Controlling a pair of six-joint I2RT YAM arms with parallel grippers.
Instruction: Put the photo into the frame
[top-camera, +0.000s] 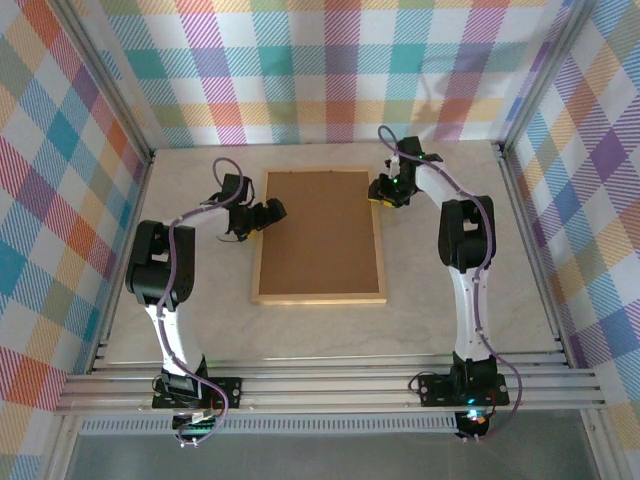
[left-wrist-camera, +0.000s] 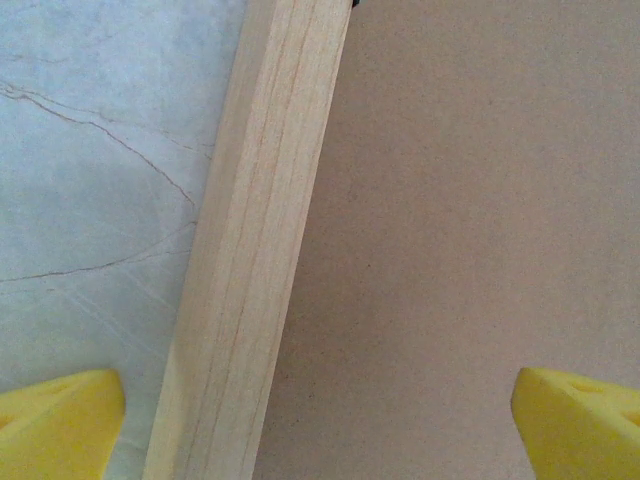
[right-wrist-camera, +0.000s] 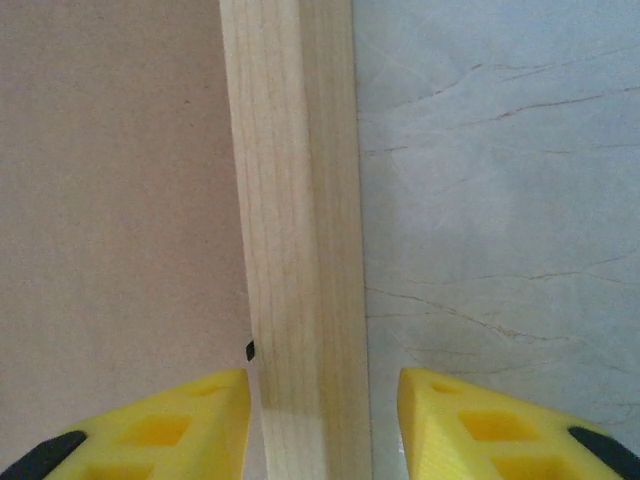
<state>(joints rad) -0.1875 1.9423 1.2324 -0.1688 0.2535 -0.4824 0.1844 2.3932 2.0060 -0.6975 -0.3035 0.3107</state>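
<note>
The frame (top-camera: 318, 297) lies face down in the middle of the table, its brown backing board (top-camera: 318, 232) filling the thin light-wood rails. The photo is hidden. My left gripper (top-camera: 270, 212) hovers over the left rail (left-wrist-camera: 255, 250), wide open, its yellow fingertips (left-wrist-camera: 60, 420) far apart on either side (left-wrist-camera: 315, 400). My right gripper (top-camera: 383, 192) straddles the right rail (right-wrist-camera: 295, 200) near the far corner. Its jaws stand narrow around the rail (right-wrist-camera: 322, 400): the left finger (right-wrist-camera: 180, 430) is close against the wood, and a gap shows at the right finger (right-wrist-camera: 470, 430).
The pale marble table (top-camera: 210, 320) extends on both sides of the frame. Plaid walls (top-camera: 330, 70) close in the back and sides. A small black tab (right-wrist-camera: 250, 350) sits at the board's edge by the right rail.
</note>
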